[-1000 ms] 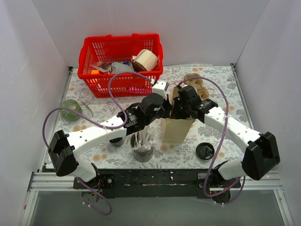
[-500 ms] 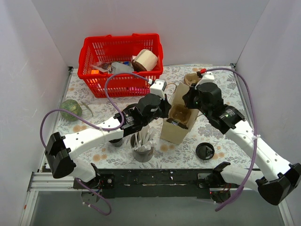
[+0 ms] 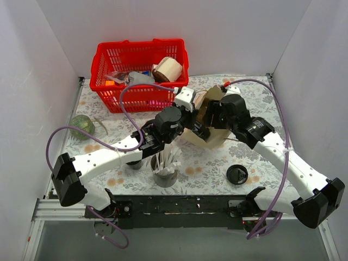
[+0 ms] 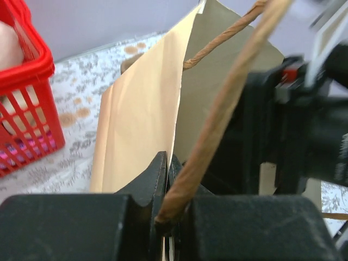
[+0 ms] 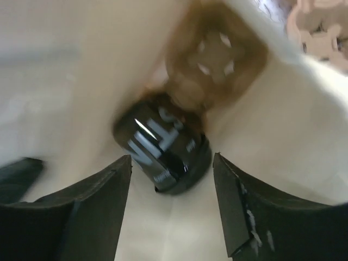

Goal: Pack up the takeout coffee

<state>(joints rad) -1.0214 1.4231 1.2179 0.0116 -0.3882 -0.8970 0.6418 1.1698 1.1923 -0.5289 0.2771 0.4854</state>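
Right wrist and top external view show takeout coffee inside paper bag.

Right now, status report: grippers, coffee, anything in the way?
Left gripper shut on paper bag. Right gripper open inside bag. Takeout coffee in bag, ungripped. Cardboard insert beside it.

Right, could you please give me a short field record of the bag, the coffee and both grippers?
paper bag: tilted, between both grippers
takeout coffee: inside the bag, not gripped
left gripper: shut on the bag's rim and twine handle
right gripper: open, inside the bag's mouth
loose black lid: on the table, outside the bag
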